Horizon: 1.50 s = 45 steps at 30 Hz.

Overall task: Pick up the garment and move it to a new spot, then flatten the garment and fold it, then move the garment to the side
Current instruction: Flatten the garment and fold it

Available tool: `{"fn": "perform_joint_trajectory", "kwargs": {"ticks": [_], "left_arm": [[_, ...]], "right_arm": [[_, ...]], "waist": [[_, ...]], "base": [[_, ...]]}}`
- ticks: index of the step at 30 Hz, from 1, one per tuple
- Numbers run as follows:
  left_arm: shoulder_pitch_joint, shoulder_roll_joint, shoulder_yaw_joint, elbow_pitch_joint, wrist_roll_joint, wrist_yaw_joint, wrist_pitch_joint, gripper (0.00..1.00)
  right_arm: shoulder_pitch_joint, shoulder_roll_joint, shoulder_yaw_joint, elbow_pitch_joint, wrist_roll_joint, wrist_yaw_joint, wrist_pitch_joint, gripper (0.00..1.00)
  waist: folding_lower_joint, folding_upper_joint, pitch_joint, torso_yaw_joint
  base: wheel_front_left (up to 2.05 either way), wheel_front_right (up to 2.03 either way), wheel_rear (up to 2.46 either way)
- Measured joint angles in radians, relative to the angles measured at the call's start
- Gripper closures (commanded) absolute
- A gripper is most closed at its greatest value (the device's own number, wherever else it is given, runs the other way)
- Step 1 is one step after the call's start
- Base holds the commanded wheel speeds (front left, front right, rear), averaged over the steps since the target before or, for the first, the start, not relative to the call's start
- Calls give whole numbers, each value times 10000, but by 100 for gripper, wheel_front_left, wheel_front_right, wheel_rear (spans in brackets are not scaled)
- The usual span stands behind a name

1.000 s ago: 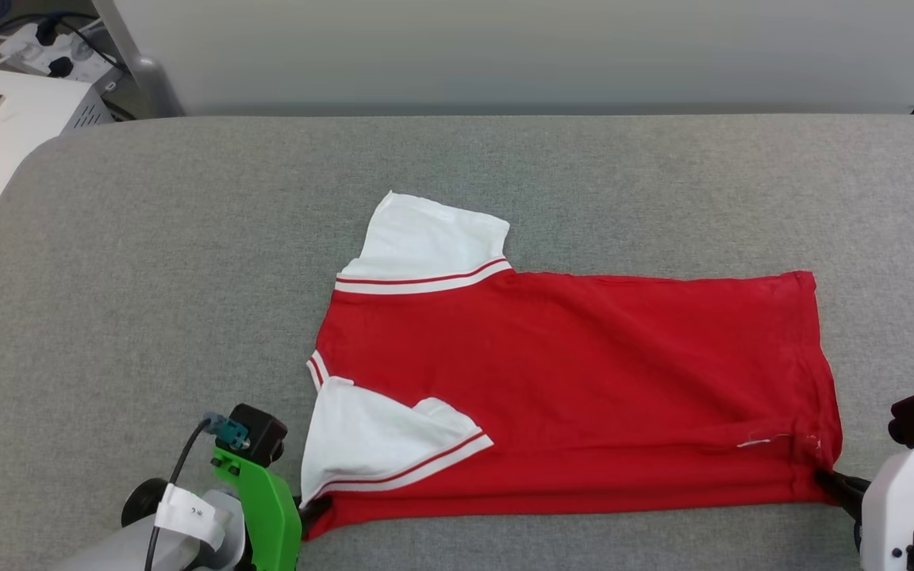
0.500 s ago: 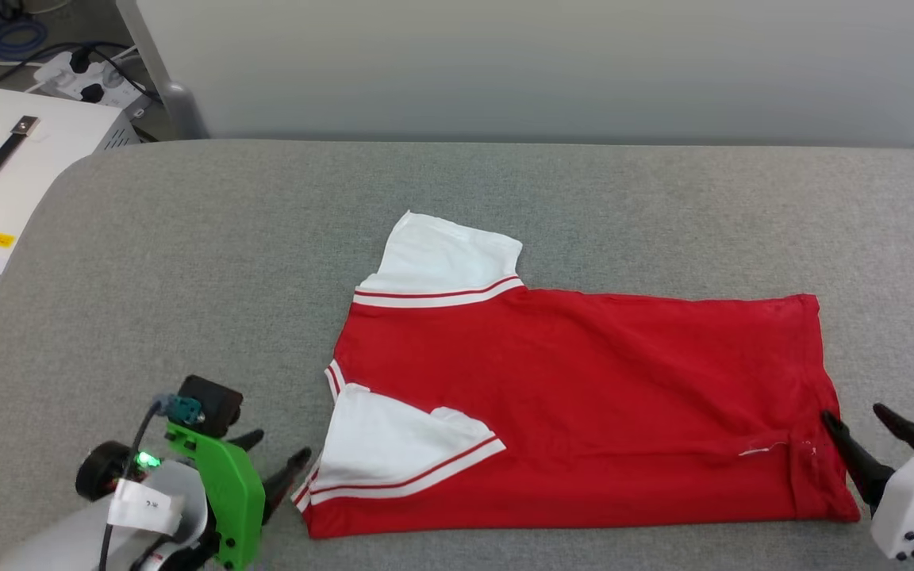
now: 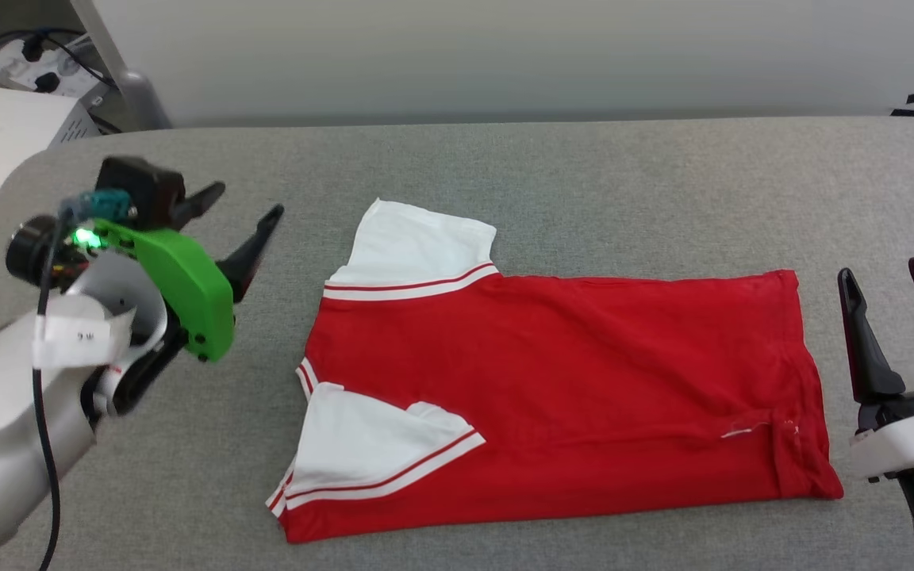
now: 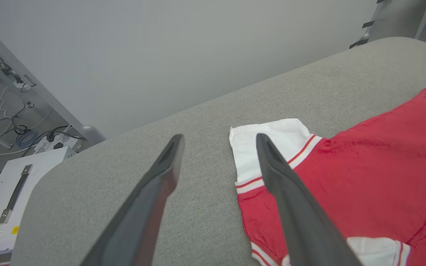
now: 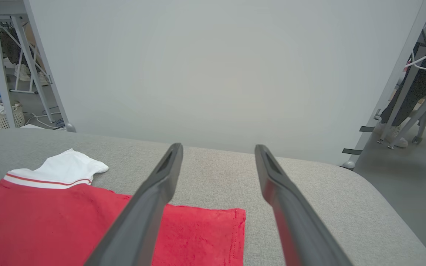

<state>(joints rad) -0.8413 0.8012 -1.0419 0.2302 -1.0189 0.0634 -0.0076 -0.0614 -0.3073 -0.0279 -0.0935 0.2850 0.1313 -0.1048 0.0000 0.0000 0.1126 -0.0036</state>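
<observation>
The left gripper [image 3: 244,201] hovers with its fingers spread wide, angled rightward; the right gripper [image 3: 881,270] points forward, fingers likewise spread.

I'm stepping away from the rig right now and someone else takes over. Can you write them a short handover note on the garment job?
Left pincer: open, empty, above the surface to the left of the garment, off its collar end.
Right pincer: open, empty, just off the hem end.
Garment: lies flat on the grey padded surface; near sleeve lies folded onto the red body, far sleeve sticks out.
Done: spread flat; near long edge looks folded in.
Left: fold in the far sleeve side, finish the folding, then move it to the side.
</observation>
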Motion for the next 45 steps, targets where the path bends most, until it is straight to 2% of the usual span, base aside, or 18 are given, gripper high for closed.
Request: {"fn": "perform_joint_trajectory", "kwargs": {"ticks": [6,10,16,24,29,33,34,35,37,41,45], "left_arm": [[-1858,-637,359,1241,-186,-723,1066,0],[-2993,-1112,226,2242,-598,-1300,2759,0],[-4166,-1764,-360,3505,-1081,-1661,5448,0],[-5165,-2301,-872,4930,-997,-1837,6633,0],[-5259,-2604,-1074,5854,-1064,-1870,6901,0],[-5449,-2575,-1312,5954,-1049,-1902,7060,0],[-5486,-2545,-1394,5854,-1045,-1902,7110,39],[-5481,-2510,-1440,5751,-1055,-1902,7112,100],[-5451,-2483,-1505,5605,-1104,-1902,7085,100],[-5142,-2454,-1816,5292,-999,-1914,6161,100],[-4837,-2309,-1952,4859,-932,-1914,5221,100]], "right_arm": [[-114,518,130,-830,-598,0,-238,0],[-349,606,268,-892,-706,0,-247,0],[-864,731,541,-765,-694,0,-428,0],[-1667,807,928,-265,-614,0,-756,0],[-1992,798,1104,134,-581,0,-951,0],[-2080,729,1076,316,-510,0,-1037,0],[-2088,708,1058,370,-510,0,-1041,0],[-2090,688,1028,408,-510,0,-1072,0],[-2106,646,978,453,-508,0,-1083,0],[-2360,245,568,408,-437,0,-1108,0],[-2871,-512,376,328,-230,0,-775,0]], "waist": [[0,0,714,-288],[0,0,1294,-517],[1,0,2199,-862],[1,0,3351,-1363],[2,0,4092,-1742],[0,0,4331,-1875],[0,0,4343,-1883],[0,1,4331,-1880],[0,0,4277,-1857],[1,0,3904,-1681],[1,0,3544,-1534]], "base": [[0,0,0],[0,0,0],[0,0,0],[0,0,0],[0,0,0],[0,0,0],[0,0,0],[0,0,0],[0,0,0],[0,0,0],[0,0,0]]}}
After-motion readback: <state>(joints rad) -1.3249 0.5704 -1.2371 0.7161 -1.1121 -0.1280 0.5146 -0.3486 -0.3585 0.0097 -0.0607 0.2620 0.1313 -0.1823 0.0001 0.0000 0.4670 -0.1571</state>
